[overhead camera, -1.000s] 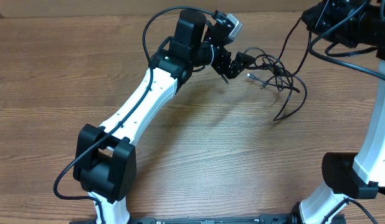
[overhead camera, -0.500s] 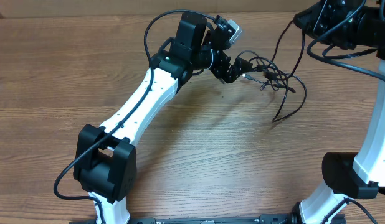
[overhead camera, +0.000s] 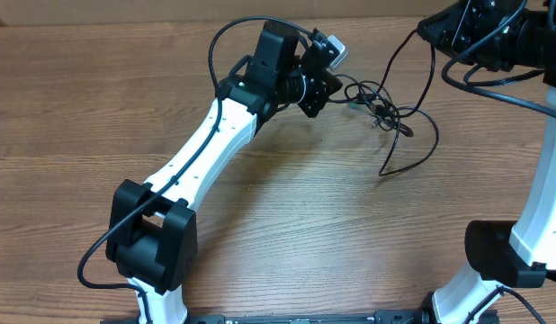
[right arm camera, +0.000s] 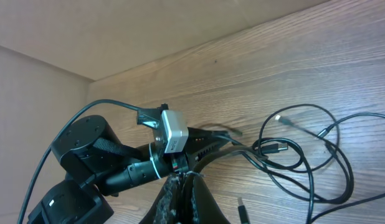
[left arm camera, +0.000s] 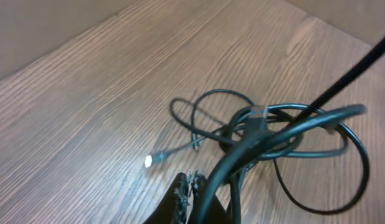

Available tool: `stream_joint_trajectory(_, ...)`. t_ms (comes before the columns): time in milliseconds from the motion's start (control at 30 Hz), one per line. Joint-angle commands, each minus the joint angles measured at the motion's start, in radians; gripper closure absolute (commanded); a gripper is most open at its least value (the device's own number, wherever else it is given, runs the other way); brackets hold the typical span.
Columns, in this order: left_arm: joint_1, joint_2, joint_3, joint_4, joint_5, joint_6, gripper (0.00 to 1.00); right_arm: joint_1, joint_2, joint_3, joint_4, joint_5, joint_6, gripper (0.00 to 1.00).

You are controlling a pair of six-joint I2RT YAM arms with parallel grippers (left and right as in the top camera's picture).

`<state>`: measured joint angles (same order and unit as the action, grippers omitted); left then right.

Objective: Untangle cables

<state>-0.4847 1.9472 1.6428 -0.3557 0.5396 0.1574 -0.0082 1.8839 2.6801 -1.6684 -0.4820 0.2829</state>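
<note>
Overhead view: the left gripper (overhead camera: 316, 90) is now clenching around the left edge of a bundle of thin black cables (overhead camera: 386, 108). A second ago it was standing wide open just beside that bundle. The bundle is also sitting slightly further left than before, as if it is being drawn along with the gripper. That likely means a second hold is now in place, so the knot can start being pulled apart.

The cables are lying on the far right part of the wooden surface (overhead camera: 287, 207), between the two arms. The bundle is stretching roughly left to right. One loose tail is curving back toward the near edge, and one strand is rising up and to the right, toward the right arm.

In the right wrist view, the right gripper (right arm camera: 180, 193) is clenched, apparently pinching that rising strand. In the left wrist view, a small silver-tipped plug (left arm camera: 147, 160) is pointing away from the knot.
</note>
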Motion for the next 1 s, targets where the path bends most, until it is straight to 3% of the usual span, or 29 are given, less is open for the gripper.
stream_joint_trajectory(0, -0.005, 0.011, 0.017, -0.013, -0.044, 0.026, 0.96, 0.002, -0.027, 0.003, 0.004, 0.031, -0.034, 0.96)
stream_joint_trajectory(367, 0.026, 0.011, 0.017, -0.096, -0.2, 0.026, 0.96, 0.0, -0.027, 0.003, -0.025, 0.458, -0.021, 0.96)
stream_joint_trajectory(967, 0.144, 0.011, 0.017, -0.217, -0.345, 0.029, 0.96, -0.124, -0.027, 0.003, -0.019, 0.685, 0.008, 0.96)
